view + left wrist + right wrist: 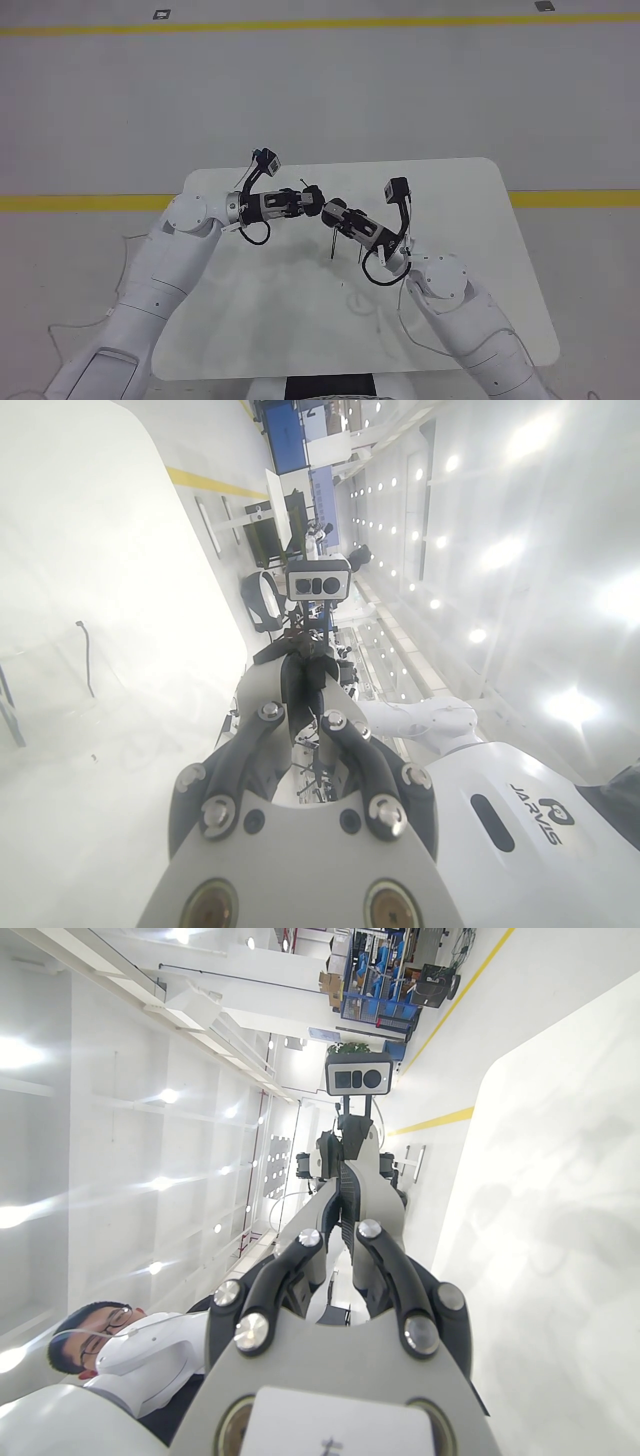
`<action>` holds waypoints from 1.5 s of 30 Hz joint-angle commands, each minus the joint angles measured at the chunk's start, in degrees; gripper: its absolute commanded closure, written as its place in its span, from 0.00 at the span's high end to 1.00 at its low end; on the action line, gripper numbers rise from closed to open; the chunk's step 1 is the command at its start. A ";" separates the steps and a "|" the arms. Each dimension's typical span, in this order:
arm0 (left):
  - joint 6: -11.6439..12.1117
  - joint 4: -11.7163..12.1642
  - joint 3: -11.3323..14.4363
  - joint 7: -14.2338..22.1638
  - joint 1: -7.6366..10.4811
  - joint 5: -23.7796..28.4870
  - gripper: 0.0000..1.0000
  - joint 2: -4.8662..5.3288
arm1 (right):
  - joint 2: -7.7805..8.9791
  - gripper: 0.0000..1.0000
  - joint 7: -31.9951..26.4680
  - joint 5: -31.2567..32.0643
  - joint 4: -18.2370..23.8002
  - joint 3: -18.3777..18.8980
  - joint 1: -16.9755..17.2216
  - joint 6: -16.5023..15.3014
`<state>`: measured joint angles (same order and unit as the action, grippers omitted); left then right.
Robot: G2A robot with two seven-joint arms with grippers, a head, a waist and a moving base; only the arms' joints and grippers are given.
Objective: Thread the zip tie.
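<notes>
- One line of dark lettering [541,811] ran along a white shell beside the left wrist. One printed mark [330,1445] sat on the plate of the right wrist.
- Two grippers met tip to tip above the middle of the one white table [480,230]: the left gripper [313,198] and the right gripper [331,211].
- The left gripper's black fingers [295,685] were drawn together to a narrow point. Whether anything was nipped between them could not be told.
- The right gripper's fingers [371,1190] were likewise closed up narrow, with one ribbed pad showing.
- One zip tie [86,660], a thin dark strip with a small head at one end, showed against the table top, apart from both grippers. From above, the zip tie [330,243] lay just on the robot's side of them.
- Two wrist cameras faced each other: the right arm's camera [317,582] and the left arm's camera [357,1075].
- Two yellow floor lines showed, a far line [320,22] and a near line [80,203] level with the table.
</notes>
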<state>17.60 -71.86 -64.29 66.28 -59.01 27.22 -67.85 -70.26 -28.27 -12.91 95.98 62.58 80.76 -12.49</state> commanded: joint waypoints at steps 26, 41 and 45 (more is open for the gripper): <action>1.88 -0.21 1.87 -2.35 0.68 1.24 1.00 0.81 | -0.37 0.00 2.77 0.21 -0.25 0.12 0.35 1.25; 1.88 -3.53 0.97 -8.09 -0.97 -1.85 1.00 0.96 | -0.78 0.00 6.84 0.03 0.83 -0.16 0.71 2.66; 1.88 -3.72 1.00 -9.02 -1.27 -1.54 1.00 0.92 | -0.78 0.00 6.84 0.03 0.83 -0.16 0.71 2.66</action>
<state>19.48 -75.43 -63.31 58.12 -60.04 25.43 -66.89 -71.04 -21.42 -12.88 96.81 62.41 81.47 -9.83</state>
